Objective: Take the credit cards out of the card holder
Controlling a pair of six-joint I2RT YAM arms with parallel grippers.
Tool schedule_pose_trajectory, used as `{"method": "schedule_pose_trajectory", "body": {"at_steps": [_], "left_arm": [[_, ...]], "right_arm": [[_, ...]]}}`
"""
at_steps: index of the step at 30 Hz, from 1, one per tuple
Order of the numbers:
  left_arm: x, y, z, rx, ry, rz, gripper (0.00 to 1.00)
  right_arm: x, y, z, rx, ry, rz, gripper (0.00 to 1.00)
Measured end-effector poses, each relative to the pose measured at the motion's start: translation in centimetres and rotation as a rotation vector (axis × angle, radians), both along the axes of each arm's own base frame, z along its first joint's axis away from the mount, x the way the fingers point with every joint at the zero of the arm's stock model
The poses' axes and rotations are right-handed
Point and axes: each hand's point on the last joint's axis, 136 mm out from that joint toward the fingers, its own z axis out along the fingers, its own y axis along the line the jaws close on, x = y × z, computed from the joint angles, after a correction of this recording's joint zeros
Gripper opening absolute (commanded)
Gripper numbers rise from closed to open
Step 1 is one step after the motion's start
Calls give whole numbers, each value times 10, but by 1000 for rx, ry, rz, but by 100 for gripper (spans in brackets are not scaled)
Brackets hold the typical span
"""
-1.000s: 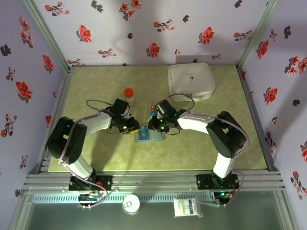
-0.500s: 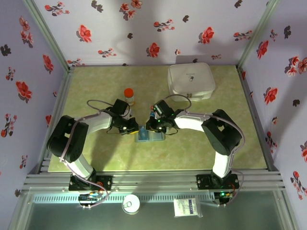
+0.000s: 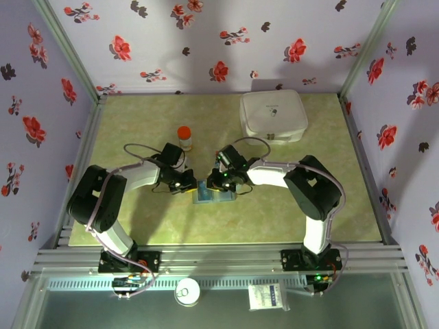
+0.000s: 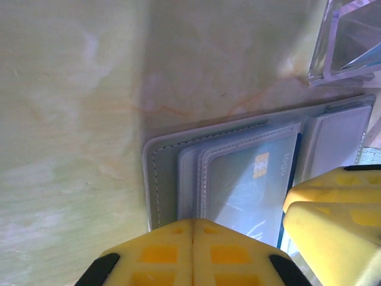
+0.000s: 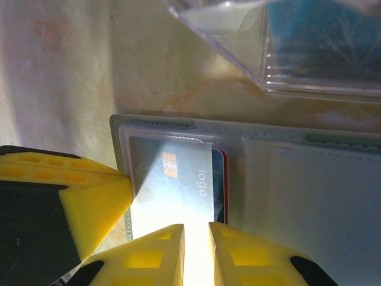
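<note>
A: Green marbled table [image 3: 137, 123], then. Where does the card holder [image 3: 214, 195] sit on it?

B: Open flat near the front, between the two arms. The left gripper [image 4: 191, 231] is closed, its pads together over the holder's near edge. I can't tell whether it pinches anything.

A: And the right gripper [image 5: 196, 233]?

B: Its jaws are part open at the near end of the blue card [image 5: 178, 179]. Glare hides whether they have it.

A: How should that card handle?

B: Probably light, stiff and slick, snug in its clear pocket [image 5: 128, 149]. I'd nip the exposed long edge and draw it straight along the pocket. The holder looks light enough to drag, so pin it. A red card [image 5: 225, 185] peeks from beneath.
</note>
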Motion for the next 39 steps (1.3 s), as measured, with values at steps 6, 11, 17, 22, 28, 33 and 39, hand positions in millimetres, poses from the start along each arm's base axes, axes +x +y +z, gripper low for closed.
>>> {"method": "schedule_pose_trajectory", "body": {"at_steps": [6, 11, 17, 22, 28, 33, 39], "left_arm": [[0, 0, 0, 0, 0, 0, 5], [0, 0, 0, 1, 0, 0, 5], [0, 0, 0, 2, -1, -2, 5], [1, 0, 2, 8, -2, -12, 4], [6, 2, 8, 22, -12, -11, 4], [5, 1, 15, 17, -20, -13, 0], [1, -8, 24, 2, -40, -36, 0]], "right_arm": [[0, -1, -1, -18, 4, 0, 22], [0, -6, -4, -48, 1, -5, 22], [2, -8, -4, -61, -10, -5, 22], [3, -10, 0, -72, -27, -7, 22], [6, -12, 11, -63, -57, -19, 23], [4, -12, 13, -41, -68, -19, 23], [4, -6, 16, -1, -62, -19, 23]]}}
